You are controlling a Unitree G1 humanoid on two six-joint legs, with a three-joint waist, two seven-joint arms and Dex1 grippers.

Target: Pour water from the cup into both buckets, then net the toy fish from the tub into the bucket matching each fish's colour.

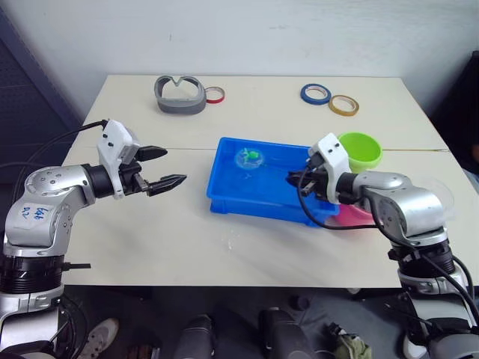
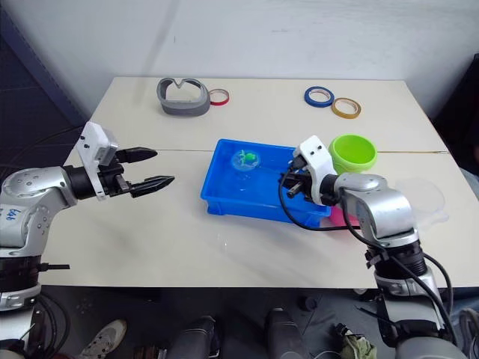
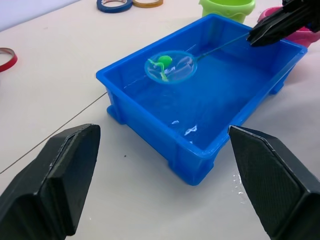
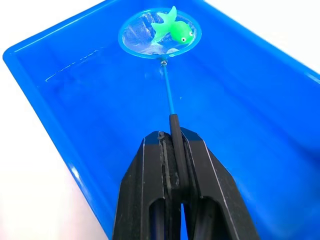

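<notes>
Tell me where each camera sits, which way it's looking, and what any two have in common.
Left eye, right eye: on the head, looking forward and down over the table; both arms show.
Left wrist: along the open left claw toward the bright blue rectangular plastic tub.
Right wrist: along the right claw, shut on the round light-blue mesh net holding a small green plastic toy fish.
Both wrist views share tub, net and fish.

Silver arms, 2 black-fingered grippers

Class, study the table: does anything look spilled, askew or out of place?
Small wet spots lie on the table by the tub corner nearest the left gripper, like splashed water. Otherwise nothing stands out.
</notes>
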